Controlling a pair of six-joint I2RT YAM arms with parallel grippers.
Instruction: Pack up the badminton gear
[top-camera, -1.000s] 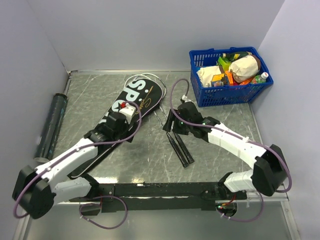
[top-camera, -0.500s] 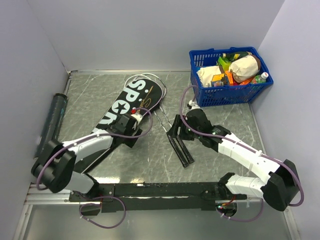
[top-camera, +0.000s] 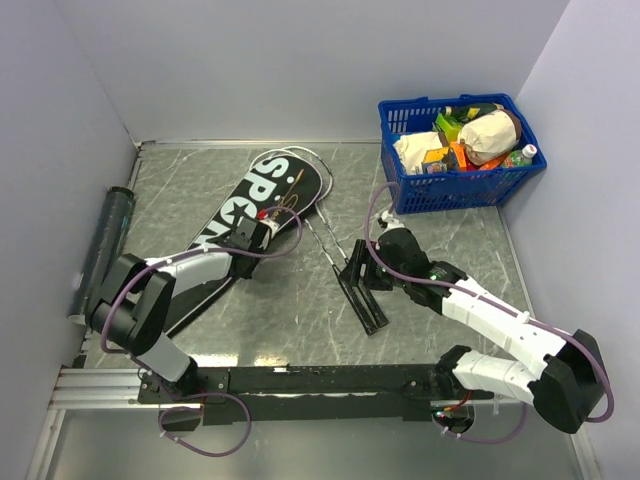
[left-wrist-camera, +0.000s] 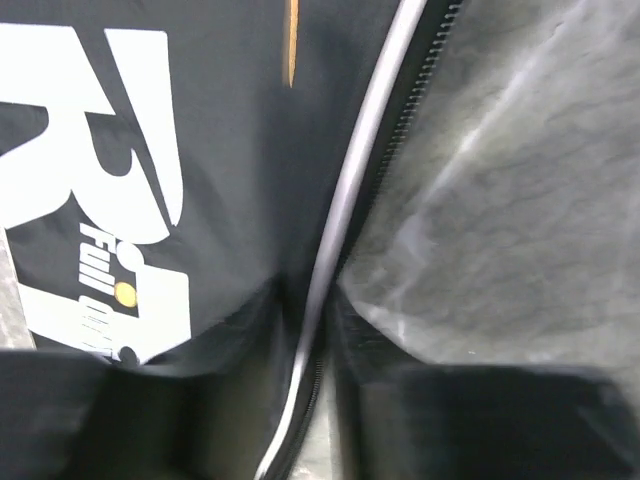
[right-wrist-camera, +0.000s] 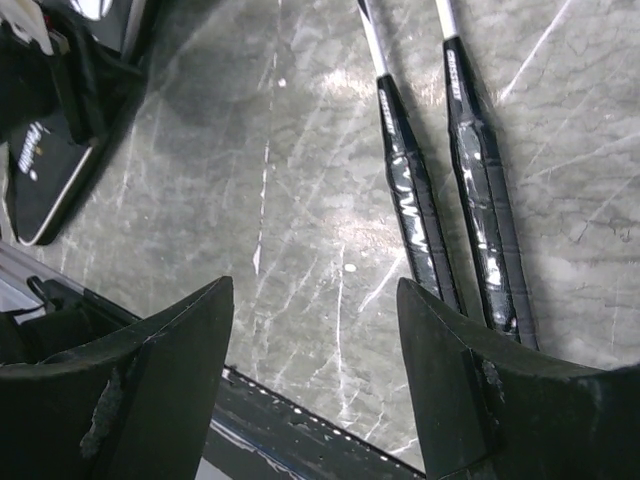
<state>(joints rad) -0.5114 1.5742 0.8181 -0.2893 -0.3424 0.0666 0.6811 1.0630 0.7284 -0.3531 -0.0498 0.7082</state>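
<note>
The left gripper was found nipped onto the zip edge of the black bag, which lay flat on the table. This was judged a hold for lifting the opening. The right gripper was held spread above the two racket handles beside the bag, apparently readied for pick-up.

Top view down over table, wrist views close, sharing bag and racket handles.
</note>
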